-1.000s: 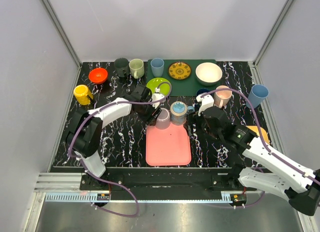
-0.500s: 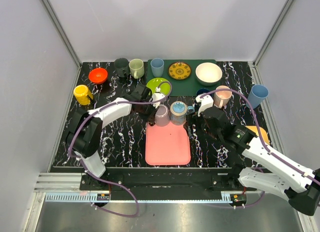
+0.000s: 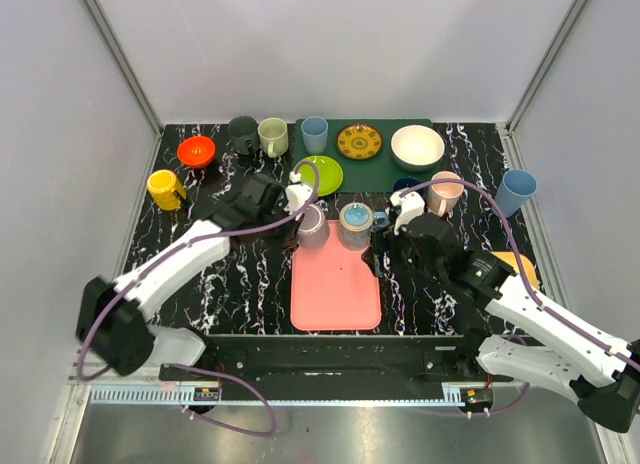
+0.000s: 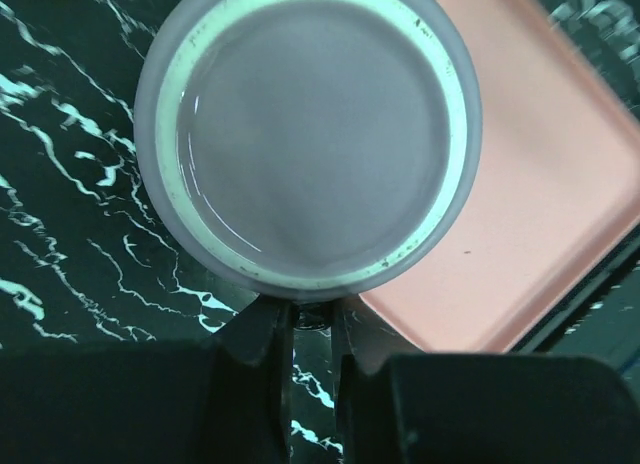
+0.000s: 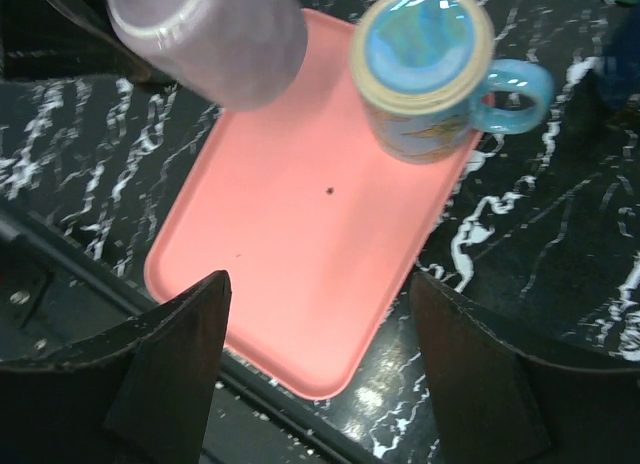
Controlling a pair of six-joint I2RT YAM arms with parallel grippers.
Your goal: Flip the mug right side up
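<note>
Left fingers (image 4: 262, 349) tight against tilted lilac mug (image 4: 310, 134)

Blue mug (image 3: 356, 224) adj. to lilac mug (image 3: 312, 225)

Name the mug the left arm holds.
The lilac mug at the pink tray's far-left corner; the blue mug beside it stands free.

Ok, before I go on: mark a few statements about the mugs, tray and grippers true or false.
1. The left gripper is shut on the lilac mug. True.
2. The right gripper grips the blue mug. False: it is open, apart from that mug.
3. The blue mug stands base up on the pink tray. True.
4. The green plate lies on the pink tray. False: it lies beyond the tray, apart from it.
</note>
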